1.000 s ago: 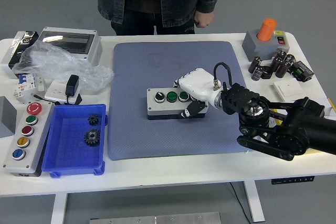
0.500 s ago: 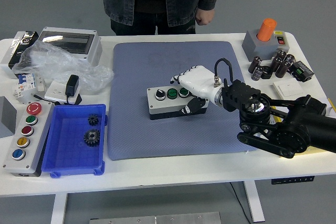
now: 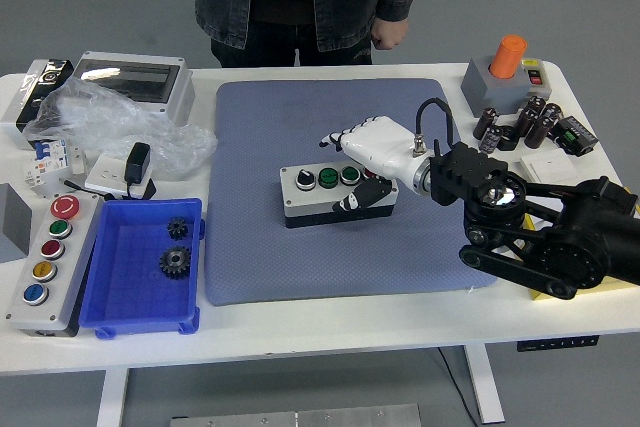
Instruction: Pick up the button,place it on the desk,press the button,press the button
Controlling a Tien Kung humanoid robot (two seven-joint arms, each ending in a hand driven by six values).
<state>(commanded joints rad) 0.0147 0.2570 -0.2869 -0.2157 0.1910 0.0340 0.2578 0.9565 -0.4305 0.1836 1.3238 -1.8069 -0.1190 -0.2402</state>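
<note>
A grey button box [image 3: 322,193] with a black knob and two green buttons lies on the blue-grey mat [image 3: 300,137] at the middle of the table. My right hand [image 3: 362,152], white with black fingertips, hovers over the box's right end. Its fingers are spread and raised above the buttons, and the thumb [image 3: 360,197] hangs by the box's front right corner. It holds nothing. My left arm is out of view.
A blue bin [image 3: 140,267] with two gears and a long multi-colour button box [image 3: 48,257] sit at the left. Further back are a plastic bag [image 3: 110,122] and a grey enclosure [image 3: 135,82]. An orange-topped box [image 3: 505,67] and capacitors [image 3: 515,125] stand at the right. A person stands at the far edge.
My right hand has lifted off the button box and drawn back to the right, fingers now raised clear of the buttons. The person shifted slightly.
</note>
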